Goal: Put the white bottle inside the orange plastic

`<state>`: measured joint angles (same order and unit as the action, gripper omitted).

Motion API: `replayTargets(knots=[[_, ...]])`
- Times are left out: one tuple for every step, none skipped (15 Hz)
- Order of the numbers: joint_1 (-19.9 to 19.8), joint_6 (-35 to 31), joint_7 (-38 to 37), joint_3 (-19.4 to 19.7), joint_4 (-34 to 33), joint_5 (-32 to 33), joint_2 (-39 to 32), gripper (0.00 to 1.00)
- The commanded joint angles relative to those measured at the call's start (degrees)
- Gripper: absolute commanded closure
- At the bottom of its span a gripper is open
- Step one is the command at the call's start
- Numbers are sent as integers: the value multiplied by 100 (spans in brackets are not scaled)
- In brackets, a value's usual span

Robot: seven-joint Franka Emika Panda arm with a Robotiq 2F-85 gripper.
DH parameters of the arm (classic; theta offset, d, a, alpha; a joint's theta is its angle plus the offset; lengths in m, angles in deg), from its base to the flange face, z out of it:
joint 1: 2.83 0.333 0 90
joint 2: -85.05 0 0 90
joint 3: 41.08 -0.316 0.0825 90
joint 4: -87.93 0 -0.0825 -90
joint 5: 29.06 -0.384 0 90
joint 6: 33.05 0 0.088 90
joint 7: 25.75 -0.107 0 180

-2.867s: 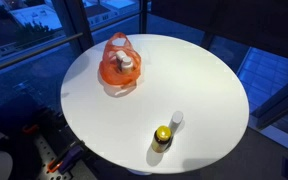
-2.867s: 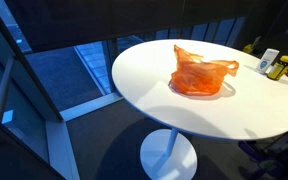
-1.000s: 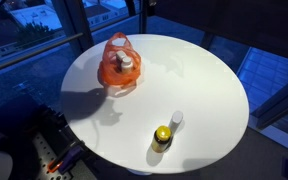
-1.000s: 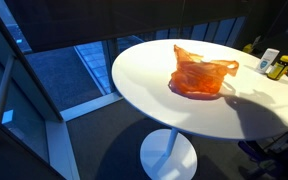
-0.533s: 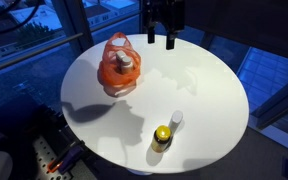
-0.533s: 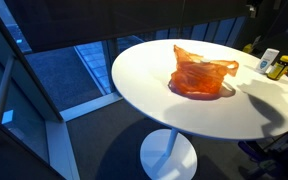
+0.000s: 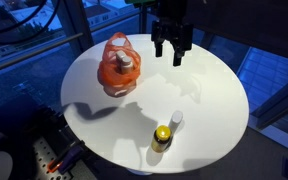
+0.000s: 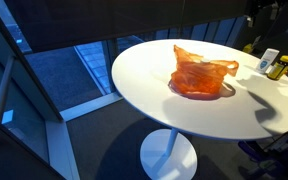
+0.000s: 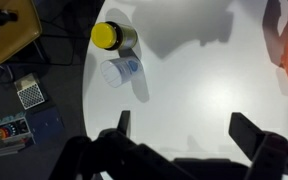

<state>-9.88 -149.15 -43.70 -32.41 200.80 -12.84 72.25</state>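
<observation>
Empty hand [image 7: 168, 50], fingers spread wide, hangs above the white counter [image 7: 214, 90] near the orange plastic [image 7: 109, 70]; the white bottle [image 7: 176, 119] stands upright well apart by the opposite edge, just beside a yellow-lidded jar [image 7: 162, 136].

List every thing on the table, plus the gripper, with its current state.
gripper: open, empty, above the table.
white bottle: upright, outside the bag, ungrasped.
yellow-lidded jar: upright, lid on.
orange plastic bag: crumpled, resting on the table.
</observation>
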Motion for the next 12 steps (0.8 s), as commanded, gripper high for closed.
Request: replayTargets(knots=[[41, 8, 11, 45, -21, -13, -3, 0], [27, 44, 10, 50, -73, -56, -47, 0], [-3, 24, 2, 70, -104, -86, -96, 0], [-27, 33, 35, 92, -126, -98, -141, 0], [-53, 25, 49, 124, -144, -115, -184, 0], [-75, 33, 77, 155, -160, -134, -219, 0], [-99, 2, 109, 188, -157, -144, -253, 0], [-124, -4, 127, 217, -164, -155, -288, 0], [-156, -29, 157, 245, -170, -157, -328, 0], [-189, -70, 202, 271, -174, -155, -371, 0], [-218, -127, 236, 297, -176, -147, -420, 0], [-243, -191, 263, 315, -175, -143, -462, 0]])
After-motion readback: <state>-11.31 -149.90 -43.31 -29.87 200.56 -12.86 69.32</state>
